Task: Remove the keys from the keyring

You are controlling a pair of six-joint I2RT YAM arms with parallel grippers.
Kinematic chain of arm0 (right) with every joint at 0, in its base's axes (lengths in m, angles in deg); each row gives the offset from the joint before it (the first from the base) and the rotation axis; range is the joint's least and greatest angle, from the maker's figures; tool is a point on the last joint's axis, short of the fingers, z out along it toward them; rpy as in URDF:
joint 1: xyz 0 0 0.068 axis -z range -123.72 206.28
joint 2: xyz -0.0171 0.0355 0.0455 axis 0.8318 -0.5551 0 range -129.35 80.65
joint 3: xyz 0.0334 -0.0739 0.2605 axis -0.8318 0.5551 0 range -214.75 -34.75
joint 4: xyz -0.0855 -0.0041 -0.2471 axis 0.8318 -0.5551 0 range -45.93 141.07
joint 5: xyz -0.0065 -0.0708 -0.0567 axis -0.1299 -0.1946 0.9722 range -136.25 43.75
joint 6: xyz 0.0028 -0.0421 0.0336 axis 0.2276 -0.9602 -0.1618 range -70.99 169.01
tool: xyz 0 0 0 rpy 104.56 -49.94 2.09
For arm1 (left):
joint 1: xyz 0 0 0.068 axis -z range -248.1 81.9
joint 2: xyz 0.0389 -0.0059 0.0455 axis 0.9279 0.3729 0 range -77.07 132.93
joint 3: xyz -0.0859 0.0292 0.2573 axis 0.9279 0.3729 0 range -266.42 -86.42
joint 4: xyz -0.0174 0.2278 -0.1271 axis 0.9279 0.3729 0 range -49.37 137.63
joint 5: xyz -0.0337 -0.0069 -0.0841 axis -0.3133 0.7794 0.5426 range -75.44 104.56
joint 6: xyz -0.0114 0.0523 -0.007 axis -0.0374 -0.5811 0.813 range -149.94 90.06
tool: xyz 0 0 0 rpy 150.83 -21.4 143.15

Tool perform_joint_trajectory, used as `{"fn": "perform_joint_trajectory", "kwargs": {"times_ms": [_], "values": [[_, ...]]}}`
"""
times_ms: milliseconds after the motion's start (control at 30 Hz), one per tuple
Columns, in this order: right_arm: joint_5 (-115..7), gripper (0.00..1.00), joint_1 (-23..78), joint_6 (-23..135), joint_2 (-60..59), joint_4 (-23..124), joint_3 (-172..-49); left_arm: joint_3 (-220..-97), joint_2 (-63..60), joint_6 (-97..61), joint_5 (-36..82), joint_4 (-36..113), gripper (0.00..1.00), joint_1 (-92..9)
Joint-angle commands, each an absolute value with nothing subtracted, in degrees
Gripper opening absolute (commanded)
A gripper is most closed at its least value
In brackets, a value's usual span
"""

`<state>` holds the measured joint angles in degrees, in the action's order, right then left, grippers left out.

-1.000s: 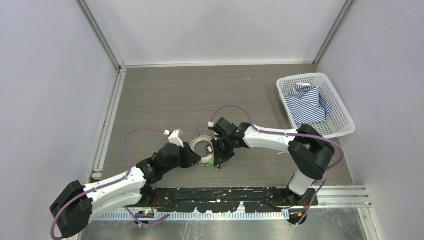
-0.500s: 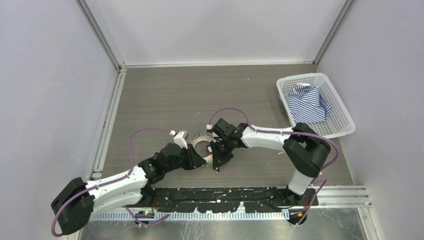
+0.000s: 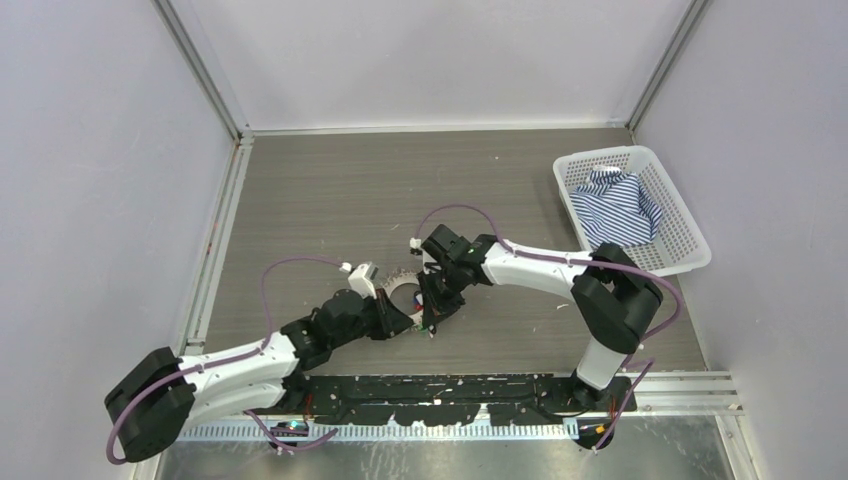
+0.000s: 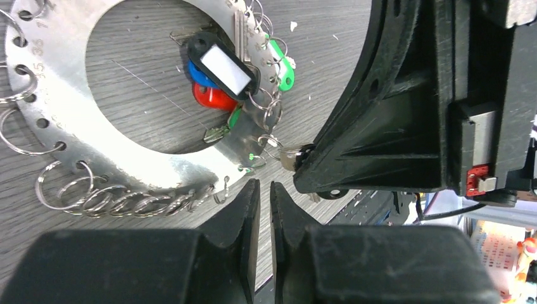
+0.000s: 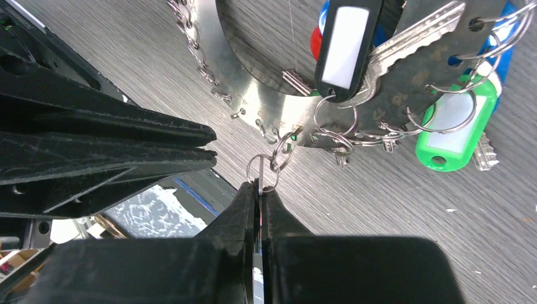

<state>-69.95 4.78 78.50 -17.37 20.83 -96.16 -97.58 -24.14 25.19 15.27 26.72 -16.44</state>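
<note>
Keyring (image 4: 50,120) lying flat between my grippers, keys (image 4: 212,98) bunching on rim. Left gripper (image 4: 264,190) narrowing to slit beside rim, holding nothing. Right gripper (image 5: 260,190) staying pinched on key: pull-off nearing.

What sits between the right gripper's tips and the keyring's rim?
Right wrist view: the right gripper pinches a key on a small split ring, which links to a second split ring hanging from the keyring.

The top camera sits above and behind the arm bases at the near edge, looking steeply down across the whole table (image 3: 330,190) to the far wall. The wrist cameras look close past the left fingers (image 4: 240,212) and right fingers (image 5: 237,215), facing each other low over the tabletop. All views share the keyring (image 4: 152,170) and keys (image 4: 212,98).
</note>
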Motion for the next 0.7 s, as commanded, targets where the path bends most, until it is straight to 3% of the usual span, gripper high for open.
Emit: {"fn": "perform_joint_trajectory", "kwargs": {"times_ms": [0, 200, 367, 667], "values": [[-71.1, 0.01, 5.0, 77.0, -17.3, 17.4, -99.8, -96.2, -26.9, 25.7, 12.1, 24.9, 0.12, -16.2], [-71.1, 0.01, 5.0, 75.4, -18.1, 14.6, -101.5, -95.3, -29.8, 24.8, 10.3, 26.4, 0.12, -16.2], [-70.0, 0.01, 5.0, 73.3, -17.2, 11.7, -101.9, -97.2, -31.1, 19.8, 9.4, 27.2, 0.19, -16.5], [-67.1, 0.01, 4.8, 71.9, -15.0, 14.6, -98.4, -99.9, -24.2, 13.3, 20.1, 20.2, 0.2, -20.2]]}}
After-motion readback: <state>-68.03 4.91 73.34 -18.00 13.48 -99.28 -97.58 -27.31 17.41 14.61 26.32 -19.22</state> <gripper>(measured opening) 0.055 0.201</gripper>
